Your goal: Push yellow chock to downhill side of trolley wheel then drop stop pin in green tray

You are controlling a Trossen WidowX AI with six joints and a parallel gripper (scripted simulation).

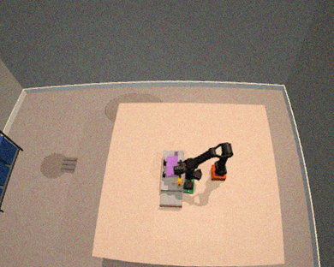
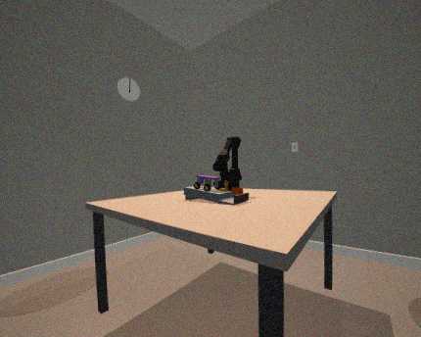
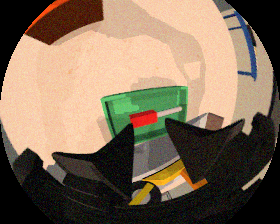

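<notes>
The purple trolley (image 1: 171, 164) (image 2: 208, 177) stands on the grey ramp (image 1: 166, 183) (image 2: 208, 195). The yellow chock (image 1: 179, 182) (image 2: 225, 186) (image 3: 165, 176), with its orange handle, is beside a trolley wheel (image 3: 152, 192) on the downhill side; it looks close against it, though the fingers partly hide the contact. The red-headed stop pin (image 3: 143, 119) lies in the green tray (image 1: 192, 191) (image 3: 115, 125), its pale shaft toward one side wall. My gripper (image 3: 149, 124) is partly open and empty, above the tray, with the pin's head beyond and between its fingertips in the wrist view.
The tray sits right beside the ramp, near the chock. The arm's orange base (image 1: 219, 174) (image 3: 75, 22) stands on the table (image 1: 232, 231) (image 2: 220, 216), on the tray's other side from the ramp. The arm reaches over toward the trolley.
</notes>
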